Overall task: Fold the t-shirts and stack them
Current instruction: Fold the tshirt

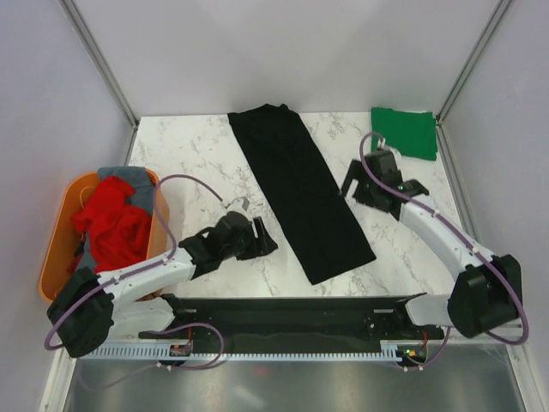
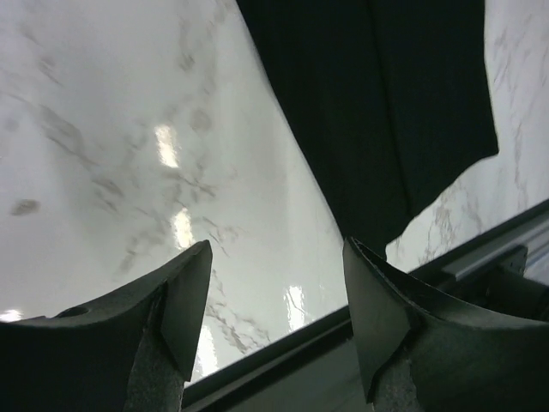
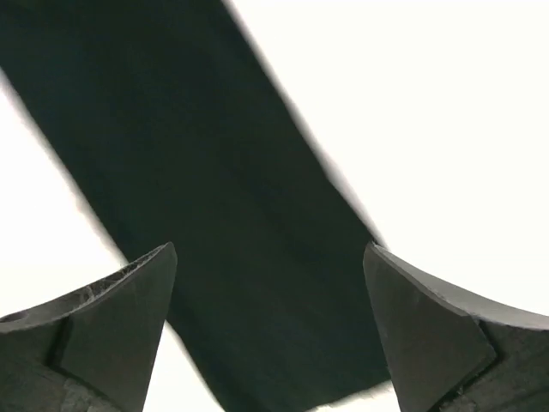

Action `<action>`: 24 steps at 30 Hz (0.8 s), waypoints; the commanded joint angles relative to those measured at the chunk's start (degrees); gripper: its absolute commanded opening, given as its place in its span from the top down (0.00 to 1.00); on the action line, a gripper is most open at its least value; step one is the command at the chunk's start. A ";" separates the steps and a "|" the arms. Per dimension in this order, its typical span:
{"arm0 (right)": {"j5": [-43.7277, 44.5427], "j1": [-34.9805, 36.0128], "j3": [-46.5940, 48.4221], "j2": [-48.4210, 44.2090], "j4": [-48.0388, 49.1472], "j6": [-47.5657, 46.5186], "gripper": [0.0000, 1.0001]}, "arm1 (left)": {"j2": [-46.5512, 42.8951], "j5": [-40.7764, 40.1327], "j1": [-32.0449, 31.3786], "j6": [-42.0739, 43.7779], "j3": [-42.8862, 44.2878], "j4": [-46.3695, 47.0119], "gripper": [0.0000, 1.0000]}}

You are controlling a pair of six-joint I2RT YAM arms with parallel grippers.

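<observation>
Both pincers are found open and empty. The left gripper (image 1: 264, 239) is held low over the marble table (image 1: 180, 159), just beside the left long edge of the black t-shirt (image 1: 300, 193) and toward its near end. In the left wrist view its jaws are seen spread, with bare marble between them and the cloth's near corner lying ahead of the right-hand finger (image 2: 386, 326), apart from it. The right gripper (image 1: 350, 184) is held just off the shirt's right long edge, at about mid-length. In the right wrist view its jaws are spread wide, with the black cloth seen between and beyond them. These fingers do not touch the cloth.

The black t-shirt is laid flat as a long narrow strip, running diagonally from the far centre of the table toward the near right. The bright green t-shirt (image 1: 407, 131) is noted at the far right corner, folded to a compact rectangle and well apart from the black one. The red t-shirt (image 1: 111, 227) is heaped loose in the orange tub (image 1: 53, 249) at the table's left edge. The grey t-shirt (image 1: 129, 178) is lodged under and behind it, against the tub's far rim.

A black rail (image 1: 283, 313) along the near edge carries both arm bases. Pale wall panels (image 1: 283, 51) enclose the table on three sides.
</observation>
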 commanded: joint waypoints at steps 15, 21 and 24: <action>3.79 -2.19 -27.14 -14.76 -6.14 3.28 0.25 | 24.86 -3.76 -18.59 -18.47 11.42 3.79 0.30; 2.03 -2.10 -30.83 -14.84 -3.51 4.95 0.29 | 24.52 -7.27 -20.79 -20.40 12.04 3.80 0.30; 0.98 -2.10 -32.15 -15.02 -2.19 6.00 0.33 | 23.55 -9.82 -21.75 -21.54 11.95 3.80 0.30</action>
